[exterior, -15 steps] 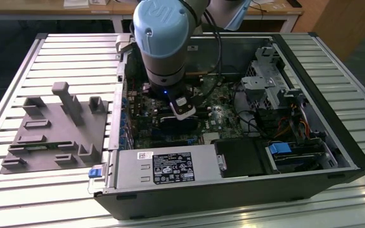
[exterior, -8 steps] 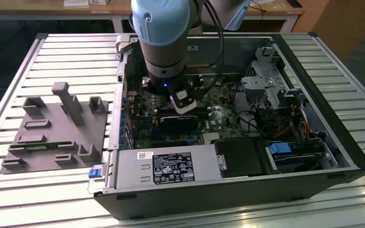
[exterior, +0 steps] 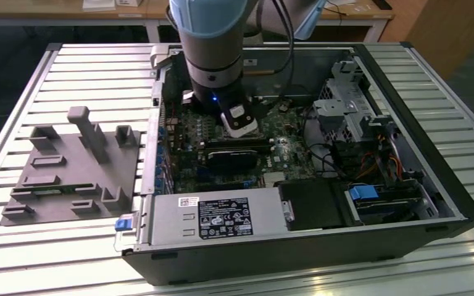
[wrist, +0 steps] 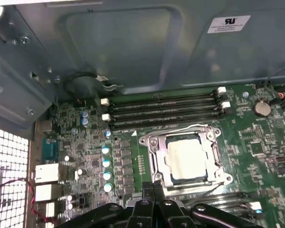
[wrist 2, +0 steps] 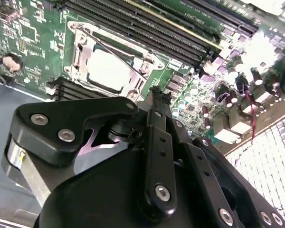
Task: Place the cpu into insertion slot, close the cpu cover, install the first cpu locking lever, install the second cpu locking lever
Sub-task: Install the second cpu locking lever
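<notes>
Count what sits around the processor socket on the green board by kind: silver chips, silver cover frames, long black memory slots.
Dull silver-grey square cpu in the insertion slot: 1
Thin silver metal cpu cover lying around it: 1
Long black memory slots: 8
Total: 10

A slatted metal counter [exterior: 72, 74] carries everything in the exterior view. On it, toward the exterior view's right, lies an open computer case [exterior: 303, 246] on its side, its inside facing up. Just beside the case, toward the exterior view's left, a grey fixture plate [exterior: 64, 179] lies flat on the slats, with upright blocks and posts rising from it.
</notes>
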